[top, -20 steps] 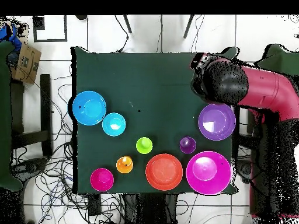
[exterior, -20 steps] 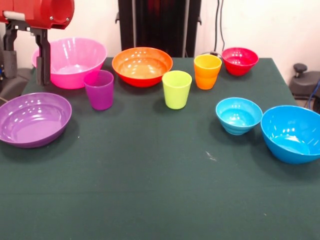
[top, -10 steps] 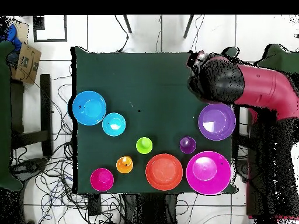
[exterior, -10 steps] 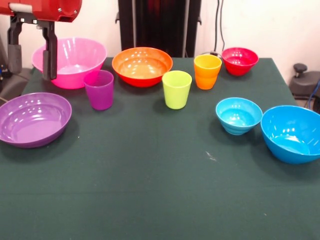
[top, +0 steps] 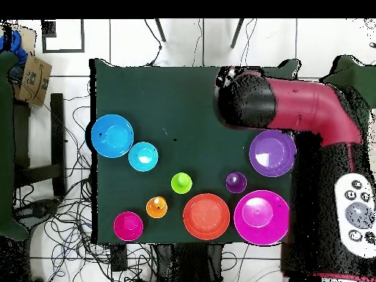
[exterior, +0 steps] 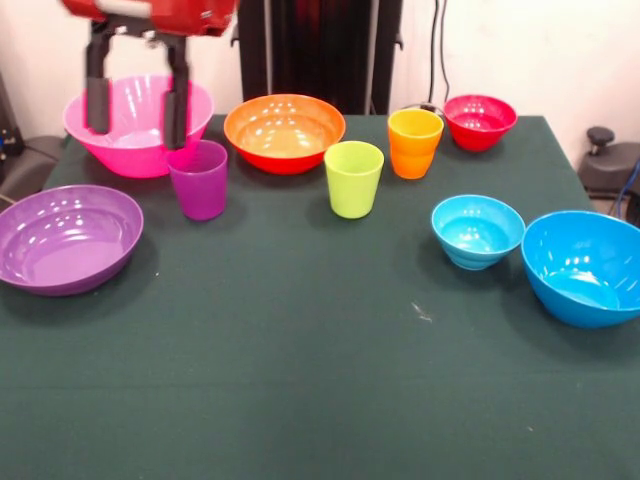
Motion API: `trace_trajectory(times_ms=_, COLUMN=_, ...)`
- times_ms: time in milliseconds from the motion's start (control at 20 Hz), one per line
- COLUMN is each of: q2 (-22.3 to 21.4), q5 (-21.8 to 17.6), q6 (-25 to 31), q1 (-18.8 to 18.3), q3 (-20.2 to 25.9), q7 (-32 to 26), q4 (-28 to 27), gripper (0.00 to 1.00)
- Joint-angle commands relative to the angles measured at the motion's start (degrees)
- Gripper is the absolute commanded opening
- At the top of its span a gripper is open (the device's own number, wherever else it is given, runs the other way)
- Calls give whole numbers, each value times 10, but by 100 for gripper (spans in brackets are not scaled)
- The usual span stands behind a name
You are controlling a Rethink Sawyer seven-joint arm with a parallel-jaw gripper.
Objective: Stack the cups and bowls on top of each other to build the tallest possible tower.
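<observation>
Progress: nothing stacked | cups and bowls sitting apart on table (exterior: 300, 350) | hand (exterior: 135, 115) hanging spread, empty, over bare table.

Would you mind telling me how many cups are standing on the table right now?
3. The purple cup stands before the pink bowl, the lime green cup mid-table beside the orange bowl, the orange cup next to the red bowl. None seems hidden.

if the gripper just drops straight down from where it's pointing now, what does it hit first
Hard to fix in depth. In the front view the open gripper hangs in front of the pink bowl, beside the purple cup; the overhead view suggests bare table.
</observation>
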Motion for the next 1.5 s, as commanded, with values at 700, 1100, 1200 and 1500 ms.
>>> trace_trajectory(times_ms=700, q2=-5, q5=88, q6=125, q1=131, q3=-158, q7=178, q4=78, gripper=100)
trace_trajectory(times_ms=1100, q2=7, q5=114, q6=134, q1=143, q3=-183, q7=170, q4=73, gripper=100)
trace_trajectory(times_ms=1200, q2=10, q5=117, q6=135, q1=145, q3=-188, q7=166, q4=68, gripper=100)
trace_trajectory(times_ms=1500, q2=29, q5=116, q6=103, q1=151, q3=-190, q7=143, q4=67, gripper=100)
